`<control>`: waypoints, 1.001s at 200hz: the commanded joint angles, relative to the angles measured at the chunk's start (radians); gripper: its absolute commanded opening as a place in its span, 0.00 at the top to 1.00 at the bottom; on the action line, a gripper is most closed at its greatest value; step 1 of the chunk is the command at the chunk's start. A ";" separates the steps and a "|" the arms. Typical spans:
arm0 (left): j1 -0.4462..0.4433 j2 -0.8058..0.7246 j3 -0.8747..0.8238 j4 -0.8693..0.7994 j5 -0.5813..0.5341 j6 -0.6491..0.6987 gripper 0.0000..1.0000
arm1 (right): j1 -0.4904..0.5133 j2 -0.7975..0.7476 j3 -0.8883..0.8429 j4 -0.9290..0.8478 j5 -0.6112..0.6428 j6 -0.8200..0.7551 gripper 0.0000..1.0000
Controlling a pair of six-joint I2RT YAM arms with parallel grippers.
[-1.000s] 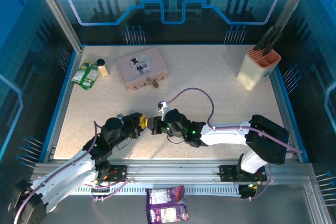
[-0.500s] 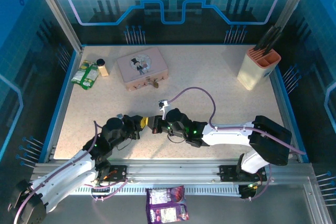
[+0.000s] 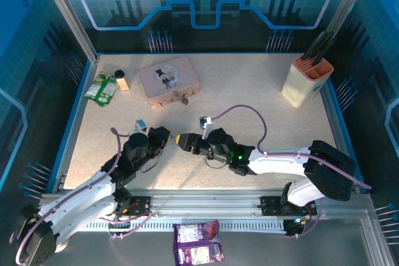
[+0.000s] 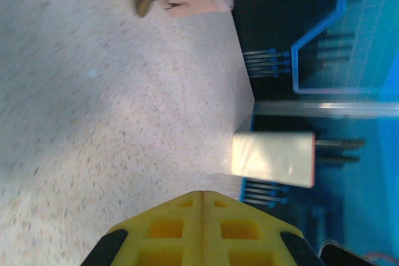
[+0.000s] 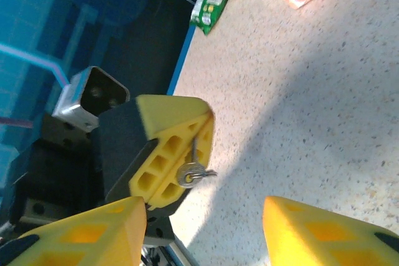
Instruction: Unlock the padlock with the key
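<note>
So, the key (image 5: 193, 171) is seen pinched in the left jaws, which are closed tight on it. In the right wrist view its little round head sticks out at the seam between the two yellow fingers (image 5: 168, 154), with the thin shaft tucked up between them. The right jaws are spread apart with nothing between them, and they're pointed straight at the left ones, just beside the key. In the top view both arms are seen tip to tip over the near middle of the desk (image 3: 293, 123), the left arm (image 3: 93, 188) reaching in from the left and the right arm (image 3: 280, 160) from the right. The padlock (image 3: 182, 99) is found well apart from all that, farther back, at the near edge of the pink box (image 3: 168, 79) and touching it. Whether it's locked can't be told, it's too small. It's caught again at the top of the left wrist view, blurred, beside the box. A green snack packet (image 3: 101, 89) and a small bottle (image 3: 121, 80) are parked left of the box. A knife block (image 3: 307, 82) is seen at the far right corner, and a purple packet (image 3: 198, 250) off the desk in front of the arm bases.
</note>
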 commanded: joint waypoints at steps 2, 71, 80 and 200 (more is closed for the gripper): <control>-0.003 0.083 0.090 0.286 0.078 0.399 1.00 | -0.055 0.004 -0.052 0.250 -0.049 0.058 0.43; -0.003 0.205 0.159 0.487 0.293 0.632 1.00 | -0.200 0.085 -0.220 0.808 -0.153 -0.006 0.31; -0.004 0.212 0.162 0.504 0.300 0.631 1.00 | -0.203 0.084 -0.212 0.809 -0.170 -0.017 0.30; -0.005 0.320 0.151 0.745 0.339 0.483 1.00 | -0.177 0.024 -0.140 0.811 -0.276 -0.151 0.54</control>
